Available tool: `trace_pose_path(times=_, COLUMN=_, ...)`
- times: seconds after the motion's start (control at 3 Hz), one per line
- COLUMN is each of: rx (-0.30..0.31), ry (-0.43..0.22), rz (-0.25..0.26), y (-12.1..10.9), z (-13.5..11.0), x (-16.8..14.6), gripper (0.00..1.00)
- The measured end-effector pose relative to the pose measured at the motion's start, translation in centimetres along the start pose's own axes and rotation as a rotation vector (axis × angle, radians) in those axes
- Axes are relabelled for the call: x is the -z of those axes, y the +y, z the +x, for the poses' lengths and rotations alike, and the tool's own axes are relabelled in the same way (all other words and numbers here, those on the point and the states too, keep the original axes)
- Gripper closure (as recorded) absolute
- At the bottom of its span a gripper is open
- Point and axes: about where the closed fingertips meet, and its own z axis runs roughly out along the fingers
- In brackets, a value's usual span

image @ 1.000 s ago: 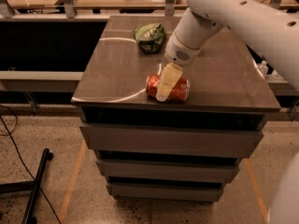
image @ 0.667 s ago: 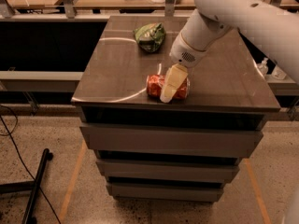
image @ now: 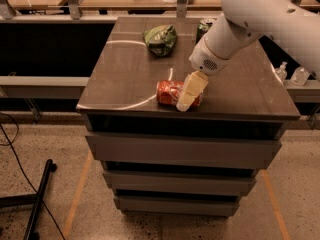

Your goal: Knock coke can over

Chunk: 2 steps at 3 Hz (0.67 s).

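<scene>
The coke can [image: 167, 93] lies on its side near the desk's [image: 125, 79] front edge, as before, while the gripper [image: 185, 103], clenched or released I cannot tell, has drifted slightly right across it, so the knock looks done.

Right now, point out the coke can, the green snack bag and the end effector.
coke can [image: 167, 93], camera view, exposed red side wall
green snack bag [image: 161, 38], camera view, middle of its crumpled top
end effector [image: 185, 103], camera view, cream tip in front of the coke can
</scene>
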Motion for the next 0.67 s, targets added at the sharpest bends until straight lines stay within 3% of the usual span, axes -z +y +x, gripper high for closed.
trace_pose_path(times=0.67, rx=-0.015, ry=-0.026, rz=0.014, y=-0.47, z=0.23, x=0.01, gripper=0.00)
